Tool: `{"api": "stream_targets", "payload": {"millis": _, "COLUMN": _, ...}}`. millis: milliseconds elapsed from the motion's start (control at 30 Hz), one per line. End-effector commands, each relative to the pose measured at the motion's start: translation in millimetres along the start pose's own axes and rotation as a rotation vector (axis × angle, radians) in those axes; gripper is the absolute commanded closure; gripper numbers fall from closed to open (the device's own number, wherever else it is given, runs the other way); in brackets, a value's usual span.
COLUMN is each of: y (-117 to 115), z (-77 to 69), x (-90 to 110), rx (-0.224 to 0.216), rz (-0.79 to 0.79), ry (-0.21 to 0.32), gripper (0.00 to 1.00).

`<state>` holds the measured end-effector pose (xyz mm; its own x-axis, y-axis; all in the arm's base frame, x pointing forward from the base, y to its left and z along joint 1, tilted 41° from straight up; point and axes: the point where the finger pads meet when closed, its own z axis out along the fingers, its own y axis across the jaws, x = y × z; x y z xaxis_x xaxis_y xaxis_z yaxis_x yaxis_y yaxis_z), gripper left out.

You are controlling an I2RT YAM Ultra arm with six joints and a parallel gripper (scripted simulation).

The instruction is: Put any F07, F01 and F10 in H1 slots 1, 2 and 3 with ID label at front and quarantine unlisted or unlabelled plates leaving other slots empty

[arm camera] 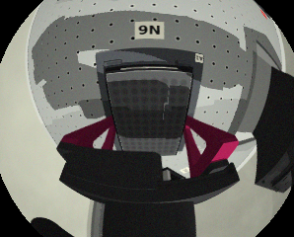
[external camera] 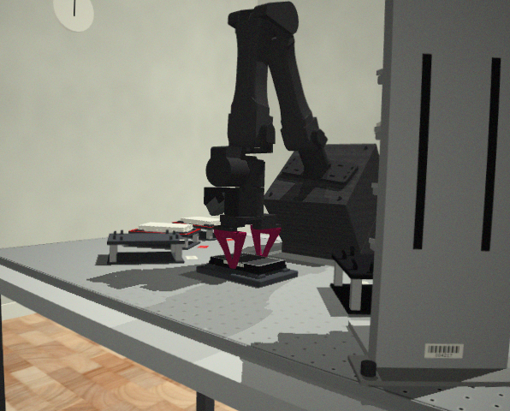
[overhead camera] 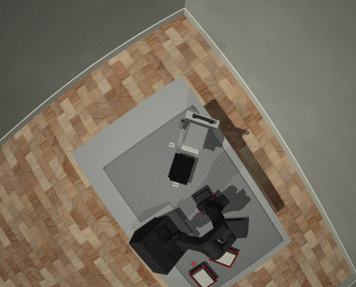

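Note:
My gripper [external camera: 246, 260] points straight down over the recovery nest N6 [external camera: 246, 275], whose deck label shows in the wrist view [arm camera: 149, 30]. The two red fingers stand wide on the long sides of a dark 96-well plate [external camera: 256, 263] and are shut on it. The plate lies flat, low on the nest, wells up [arm camera: 150, 109]. I can read no ID label on it. From above, the gripper [overhead camera: 208, 204] covers part of the plate [overhead camera: 202, 195]. The plate hotel H1 [external camera: 449, 190] stands at the right, seen from its back, so its slots are hidden.
Two red-rimmed quarantine nests each hold a white plate [overhead camera: 202, 276] [overhead camera: 227, 258]. An empty raised nest [overhead camera: 237, 226] stands beside the arm. A dark station [overhead camera: 182, 168] stands in front of the hotel [overhead camera: 198, 130]. The arm's black base block [overhead camera: 155, 244] is behind.

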<state>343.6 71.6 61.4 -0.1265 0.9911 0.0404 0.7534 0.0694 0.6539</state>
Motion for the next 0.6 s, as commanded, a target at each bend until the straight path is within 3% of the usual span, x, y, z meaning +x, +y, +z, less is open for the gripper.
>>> {"api": "stream_targets", "payload": {"millis": 0, "y": 2.7, "z": -0.6, "x": -0.8, "rx": -0.009, "rz": 0.001, "ry": -0.001, "gripper": 0.14}}
{"api": "stream_targets", "payload": {"millis": 267, "y": 2.7, "z": 3.8, "x": -0.9, "rx": -0.009, "rz": 0.001, "ry": -0.001, "gripper": 0.14}}
{"api": "stream_targets", "payload": {"millis": 300, "y": 2.7, "z": 3.8, "x": -1.0, "rx": -0.009, "rz": 0.001, "ry": -0.001, "gripper": 0.0}}
{"api": "stream_targets", "payload": {"millis": 567, "y": 2.7, "z": 3.8, "x": -1.0, "rx": -0.009, "rz": 0.001, "ry": -0.001, "gripper": 0.0}}
